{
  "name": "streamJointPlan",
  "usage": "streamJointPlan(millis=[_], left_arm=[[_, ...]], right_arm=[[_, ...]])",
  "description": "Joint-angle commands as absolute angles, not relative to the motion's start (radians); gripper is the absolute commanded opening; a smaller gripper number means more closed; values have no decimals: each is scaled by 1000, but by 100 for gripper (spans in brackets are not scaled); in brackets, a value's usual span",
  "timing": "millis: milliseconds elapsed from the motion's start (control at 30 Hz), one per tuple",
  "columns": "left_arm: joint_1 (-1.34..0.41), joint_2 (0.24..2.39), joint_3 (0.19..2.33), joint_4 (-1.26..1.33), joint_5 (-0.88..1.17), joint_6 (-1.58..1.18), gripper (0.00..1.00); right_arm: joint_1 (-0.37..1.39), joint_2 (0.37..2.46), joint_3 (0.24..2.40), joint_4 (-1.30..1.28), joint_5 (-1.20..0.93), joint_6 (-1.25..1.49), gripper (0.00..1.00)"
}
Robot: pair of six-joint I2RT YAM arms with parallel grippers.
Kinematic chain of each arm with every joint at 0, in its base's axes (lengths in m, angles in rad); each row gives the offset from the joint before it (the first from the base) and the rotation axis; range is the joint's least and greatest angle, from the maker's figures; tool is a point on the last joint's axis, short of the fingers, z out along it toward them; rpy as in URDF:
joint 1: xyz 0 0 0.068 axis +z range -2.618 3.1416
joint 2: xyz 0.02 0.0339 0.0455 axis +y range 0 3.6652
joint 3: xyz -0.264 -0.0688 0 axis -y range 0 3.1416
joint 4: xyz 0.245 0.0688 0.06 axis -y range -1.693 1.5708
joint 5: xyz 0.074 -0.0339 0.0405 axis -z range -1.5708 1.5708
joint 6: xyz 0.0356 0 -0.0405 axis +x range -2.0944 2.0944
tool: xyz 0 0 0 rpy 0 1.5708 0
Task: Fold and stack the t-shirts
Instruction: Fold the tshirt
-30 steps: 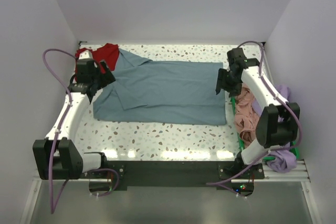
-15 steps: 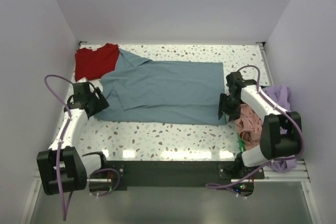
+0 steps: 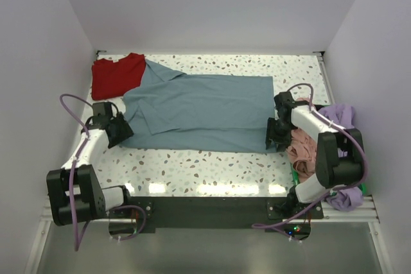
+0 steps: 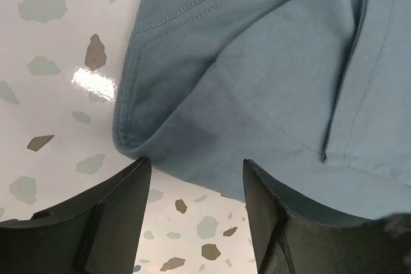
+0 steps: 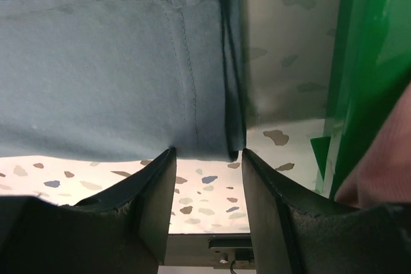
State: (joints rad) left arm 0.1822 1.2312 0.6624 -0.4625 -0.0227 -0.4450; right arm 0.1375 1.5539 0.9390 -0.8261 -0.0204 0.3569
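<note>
The slate-blue t-shirt [image 3: 199,112] lies spread flat across the table, folded over at its left end. My left gripper [image 3: 122,135] is open at the shirt's near left corner [image 4: 138,139], at the hem, with the shirt's edge between the fingertips. My right gripper [image 3: 273,140] is open at the shirt's near right corner [image 5: 205,126], hem edge between the fingertips [image 5: 154,203]. The red t-shirt [image 3: 115,74] lies at the far left, partly under the blue one. The salmon-pink shirt [image 3: 302,145] and the lavender shirt [image 3: 343,194] sit bunched at the right.
A green bin edge [image 5: 359,75] stands right of the right gripper and holds the salmon-pink and lavender cloth. White walls enclose the terrazzo table [image 3: 205,165] on three sides. A black rail runs along the near edge.
Both grippers have come from the shirt's far side edges toward me to its near corners and dropped low. The shirt has not moved.
</note>
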Motion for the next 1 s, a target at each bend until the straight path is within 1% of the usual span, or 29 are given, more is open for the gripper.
streamJointPlan(millis=[0, 67, 200, 300, 400, 467, 500, 533, 567, 600, 633, 700, 733, 767, 800, 833, 867, 933, 967], left_arm=[[190, 1273, 655, -420, -31, -448, 63], [190, 1287, 653, -416, -32, -448, 63], [189, 1319, 653, -413, -51, -448, 56], [190, 1348, 657, -416, -63, -446, 54], [190, 1376, 663, -417, -71, -445, 52], [190, 1387, 666, -414, -75, -442, 47], [190, 1399, 667, -410, -80, -440, 40], [190, 1408, 672, -410, -81, -439, 35], [190, 1425, 673, -407, -83, -433, 25], [190, 1437, 676, -403, -84, -430, 20], [190, 1449, 686, -400, -87, -426, 17], [192, 1488, 698, -397, -103, -410, 10], [189, 1500, 710, -399, -109, -400, 7], [190, 1518, 716, -402, -115, -397, 1], [190, 1526, 722, -405, -130, -393, 0], [192, 1534, 733, -410, -136, -385, 0], [190, 1535, 736, -411, -143, -387, 0], [192, 1532, 742, -413, -152, -384, 0], [192, 1526, 747, -417, -156, -385, 0]], right_arm=[[144, 1571, 934, -782, -17, 365, 49], [144, 1586, 933, -779, -12, 365, 48], [143, 1601, 927, -770, -3, 370, 47], [144, 1611, 923, -762, 12, 371, 47], [144, 1626, 914, -753, 23, 371, 45], [144, 1632, 908, -746, 26, 373, 42], [144, 1638, 901, -739, 25, 373, 41], [144, 1641, 899, -738, 26, 373, 39], [144, 1644, 897, -738, 29, 374, 37], [146, 1646, 893, -739, 32, 373, 36], [144, 1646, 891, -739, 38, 371, 31], [144, 1644, 891, -747, 52, 367, 26], [144, 1643, 891, -750, 57, 365, 21], [146, 1643, 891, -756, 66, 364, 18], [144, 1641, 894, -765, 67, 361, 16], [146, 1638, 897, -772, 67, 359, 10], [144, 1635, 897, -776, 69, 359, 8], [144, 1631, 899, -793, 66, 360, 3], [146, 1625, 899, -798, 63, 362, 2]])
